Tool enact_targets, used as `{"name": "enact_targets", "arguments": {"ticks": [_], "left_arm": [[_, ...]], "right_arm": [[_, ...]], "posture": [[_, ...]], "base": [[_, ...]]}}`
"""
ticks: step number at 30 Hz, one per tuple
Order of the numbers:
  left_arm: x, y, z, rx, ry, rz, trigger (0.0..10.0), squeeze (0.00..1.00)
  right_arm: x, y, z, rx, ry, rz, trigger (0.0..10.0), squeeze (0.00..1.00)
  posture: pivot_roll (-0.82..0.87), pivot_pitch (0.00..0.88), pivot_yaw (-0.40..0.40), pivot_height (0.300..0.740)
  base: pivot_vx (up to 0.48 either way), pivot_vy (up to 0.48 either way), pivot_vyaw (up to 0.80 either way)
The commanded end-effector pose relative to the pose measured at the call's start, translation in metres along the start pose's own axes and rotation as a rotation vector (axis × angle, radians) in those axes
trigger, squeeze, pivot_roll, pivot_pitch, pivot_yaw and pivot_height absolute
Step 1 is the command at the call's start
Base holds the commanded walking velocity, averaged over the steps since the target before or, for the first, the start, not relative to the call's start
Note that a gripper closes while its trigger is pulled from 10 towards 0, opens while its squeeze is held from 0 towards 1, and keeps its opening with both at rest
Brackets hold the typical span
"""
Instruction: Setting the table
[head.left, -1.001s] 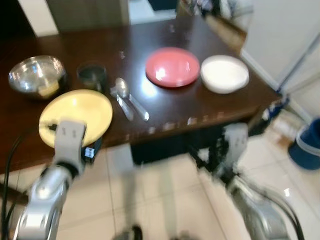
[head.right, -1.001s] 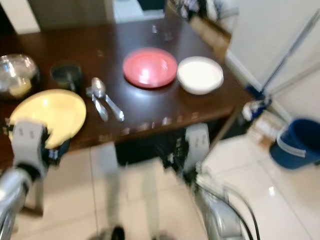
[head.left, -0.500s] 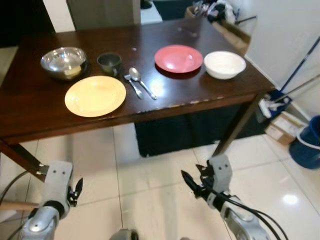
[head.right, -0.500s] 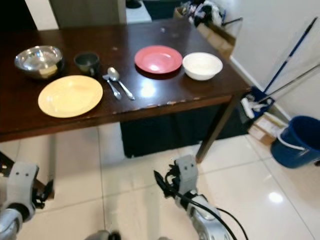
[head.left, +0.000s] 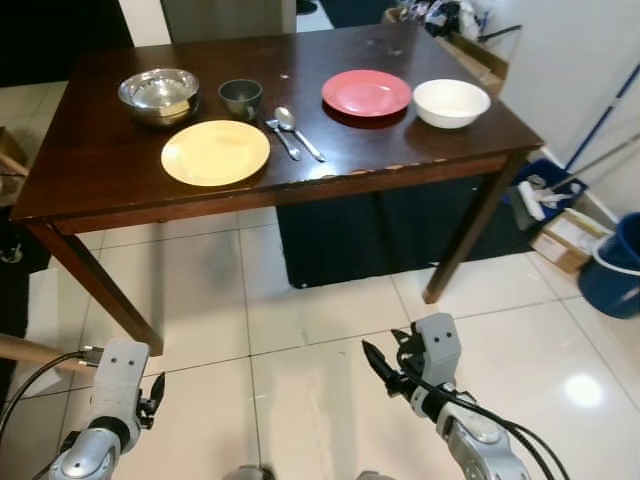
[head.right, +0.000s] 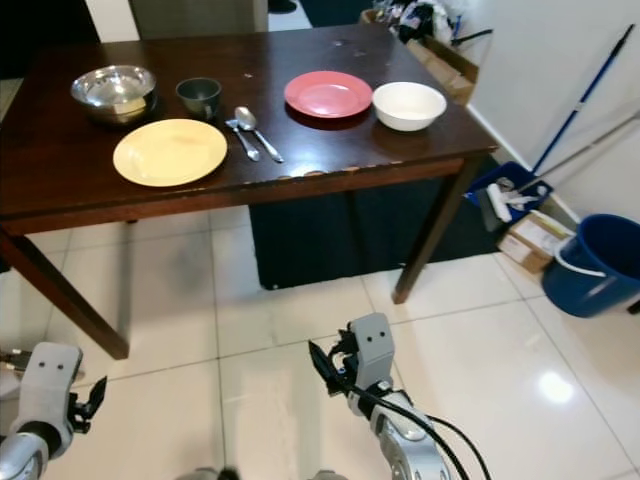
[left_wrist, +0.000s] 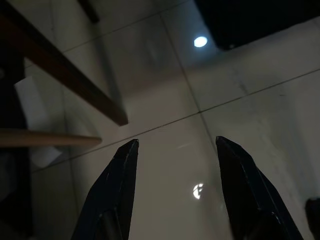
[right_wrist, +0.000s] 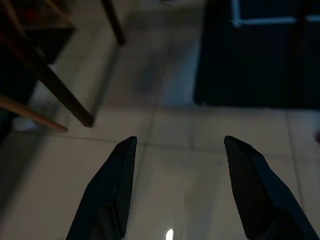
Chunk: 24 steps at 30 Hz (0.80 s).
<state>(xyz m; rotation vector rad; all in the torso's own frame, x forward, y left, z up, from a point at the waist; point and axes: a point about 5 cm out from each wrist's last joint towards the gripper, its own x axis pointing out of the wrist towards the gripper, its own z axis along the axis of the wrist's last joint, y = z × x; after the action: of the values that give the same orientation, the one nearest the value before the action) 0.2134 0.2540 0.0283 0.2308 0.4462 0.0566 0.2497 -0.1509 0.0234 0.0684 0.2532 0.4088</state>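
Since half a second ago the head camera has pulled back and the whole picture has shifted: the tabletop (head.left: 90, 170) now sits higher and farther off, with more tiled floor (head.left: 300, 330) between it and the arms, while the dishes keep their arrangement. Both arms hang low over the tiles, well apart from everything on the tabletop. The left hand (left_wrist: 175, 190) hangs near the table leg (left_wrist: 65, 75) with its two black fingers spread apart and nothing between them; the right hand (right_wrist: 177, 187) is likewise spread and empty above the floor. On the tabletop, the yellow plate (head.left: 215, 152) lies near the front edge, the steel bowl (head.left: 158, 94) behind it to the left, and the dark cup (head.left: 240, 97) just beside that bowl. A spoon (head.left: 297, 130) and a second utensil (head.left: 283, 139), too small to identify, lie side by side just right of the yellow plate. Farther right are the red plate (head.left: 366, 92) and, near it, the white bowl (head.left: 451, 102). The head views show the blue bucket (head.right: 594, 262) and a mop (head.right: 520, 190) by the wall, whereas the wrist views show the floor, table legs and a dark mat (right_wrist: 250, 55) under the table.
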Motion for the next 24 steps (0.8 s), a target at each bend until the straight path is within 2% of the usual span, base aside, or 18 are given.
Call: {"name": "enact_targets", "arguments": {"ticks": [1, 10, 13, 17, 19, 24], "left_arm": [[-0.003, 0.002, -0.012, 0.005, 0.043, 0.01, 10.0, 0.0], [-0.002, 0.001, -0.017, 0.007, 0.049, 0.008, 10.0, 0.0], [-0.001, -0.001, -0.025, 0.001, 0.079, -0.003, 10.0, 0.0], [0.001, -0.007, -0.035, -0.061, 0.14, -0.05, 10.0, 0.0], [0.002, -0.008, -0.037, -0.07, 0.147, -0.059, 10.0, 0.0], [0.01, -0.014, -0.042, -0.166, 0.177, -0.078, 10.0, 0.0]], "right_arm": [[-0.001, 0.003, -0.008, 0.011, 0.02, 0.005, 10.0, 0.0], [0.0, 0.003, -0.01, 0.015, 0.016, 0.002, 10.0, 0.0], [0.002, 0.003, -0.011, 0.019, 0.013, -0.003, 10.0, 0.0], [0.004, 0.002, -0.015, 0.02, 0.022, -0.013, 10.0, 0.0], [0.004, 0.002, -0.015, 0.021, 0.023, -0.016, 10.0, 0.0], [0.004, -0.001, -0.019, 0.017, 0.039, -0.05, 10.0, 0.0]], "posture": [[-0.07, 0.046, 0.031, 0.74], [-0.06, 0.047, 0.033, 0.74], [-0.06, 0.046, 0.033, 0.74], [-0.07, 0.046, 0.032, 0.74], [-0.07, 0.046, 0.032, 0.74], [-0.06, 0.046, 0.029, 0.74]], "base": [[-0.277, 0.0, 0.0], [-0.267, 0.0, 0.0], [0.0, 0.0, 0.0], [0.0, 0.0, 0.0], [0.0, 0.0, 0.0], [0.0, 0.0, 0.0]]}}
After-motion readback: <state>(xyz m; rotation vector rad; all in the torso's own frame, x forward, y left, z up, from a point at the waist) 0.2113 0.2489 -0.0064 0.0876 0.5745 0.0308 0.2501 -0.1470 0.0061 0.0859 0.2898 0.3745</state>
